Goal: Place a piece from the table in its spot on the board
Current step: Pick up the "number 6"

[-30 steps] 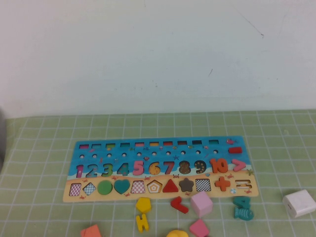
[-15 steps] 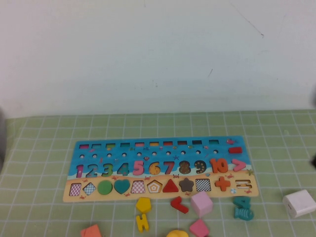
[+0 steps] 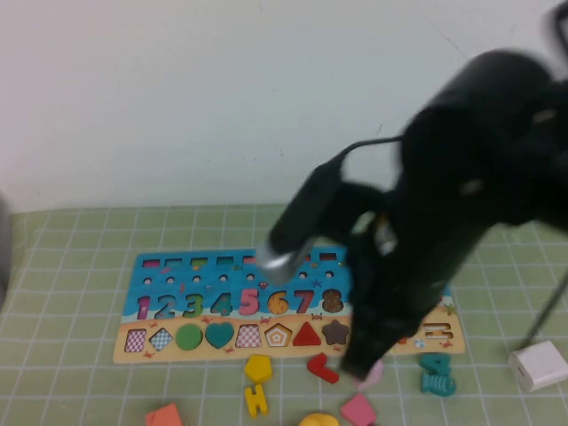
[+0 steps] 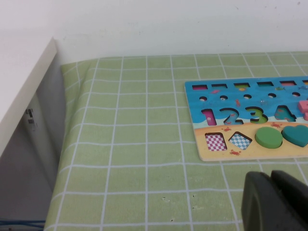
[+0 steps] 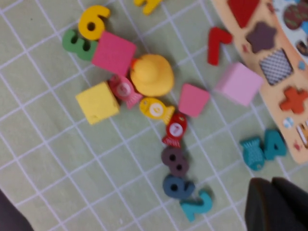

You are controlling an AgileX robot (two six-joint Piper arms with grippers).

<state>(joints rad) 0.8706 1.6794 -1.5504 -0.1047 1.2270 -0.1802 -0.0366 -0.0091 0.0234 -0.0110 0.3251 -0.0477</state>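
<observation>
The right arm has just swung in over the board (image 3: 177, 342), its right gripper (image 5: 276, 204) closed and empty above loose pieces, the yellow 6 (image 5: 94, 21) lying far off; the left gripper (image 4: 274, 202), closed, rests idle

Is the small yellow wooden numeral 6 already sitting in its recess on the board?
No, the yellow numeral 6 lies on the green cloth beside a green 3.

Board on the worktop, loose pieces before it

The board (image 3: 177, 306) lies flat on the worktop (image 3: 71, 373). Before its near edge lie loose pieces; the numeral 6 (image 5: 93, 21) touches a numeral 3 (image 5: 74, 43), beside a square block (image 5: 114, 53). The right arm (image 3: 444, 213) reaches over the board's right end.
</observation>
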